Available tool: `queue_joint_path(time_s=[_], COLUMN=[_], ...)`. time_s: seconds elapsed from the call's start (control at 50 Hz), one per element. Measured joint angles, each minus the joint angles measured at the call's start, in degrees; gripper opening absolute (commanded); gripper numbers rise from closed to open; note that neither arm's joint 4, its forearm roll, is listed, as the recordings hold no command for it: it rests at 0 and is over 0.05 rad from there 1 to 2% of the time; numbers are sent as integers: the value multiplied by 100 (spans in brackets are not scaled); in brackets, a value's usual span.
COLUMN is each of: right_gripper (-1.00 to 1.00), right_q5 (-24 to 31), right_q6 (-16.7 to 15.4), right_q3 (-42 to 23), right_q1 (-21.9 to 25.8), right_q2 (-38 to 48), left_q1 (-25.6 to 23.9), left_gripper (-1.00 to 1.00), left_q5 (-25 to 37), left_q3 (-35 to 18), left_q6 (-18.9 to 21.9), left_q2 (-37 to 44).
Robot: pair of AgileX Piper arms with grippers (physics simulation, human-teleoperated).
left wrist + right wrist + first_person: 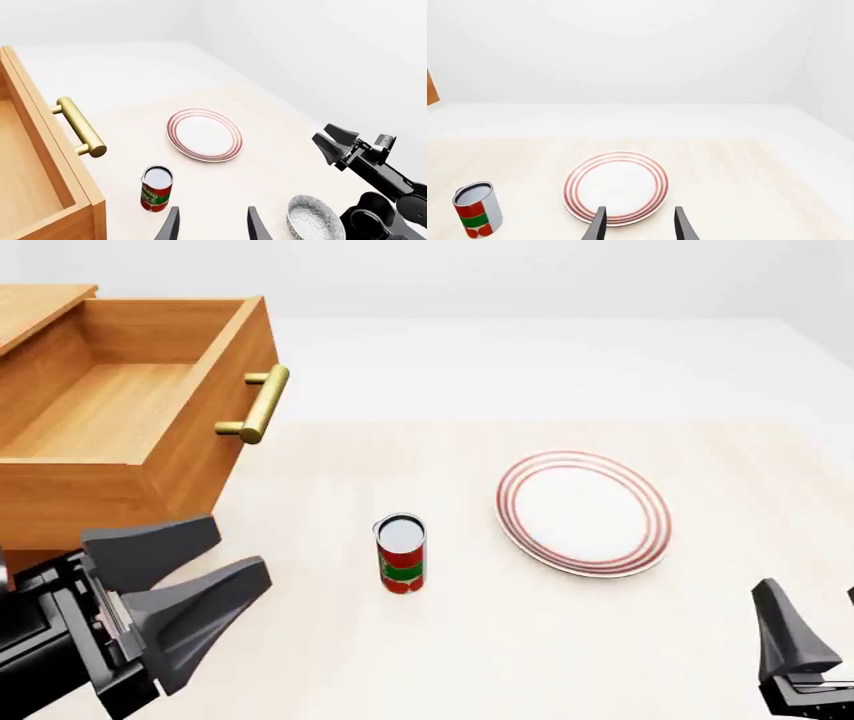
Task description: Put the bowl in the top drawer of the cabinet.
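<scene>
The bowl, white with a dark speckle, sits on the table in the left wrist view, beside the right arm; the front view does not show it. The top drawer of the cabinet is pulled out and holds nothing; its brass bar handle faces the table. My left gripper hovers open near the drawer's front corner, nothing between its fingers. At the near right edge my right gripper is open too; the left wrist view shows the right gripper above the bowl.
A red and green tin can stands upright mid-table, between the drawer and a flat white plate with red rings. The right wrist view looks over the plate with the can off to one side.
</scene>
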Motion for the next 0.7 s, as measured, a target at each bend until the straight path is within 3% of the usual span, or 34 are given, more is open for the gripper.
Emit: queue_joint_path(time_s=[0.7], right_gripper=[100], right_q5=[1], right_q6=[0], right_q3=[-1], right_q1=[0], right_q2=[0], left_q1=[-627], left_gripper=[100], left_q5=[-833], left_q3=[113], left_q6=[-300], left_q2=[1146])
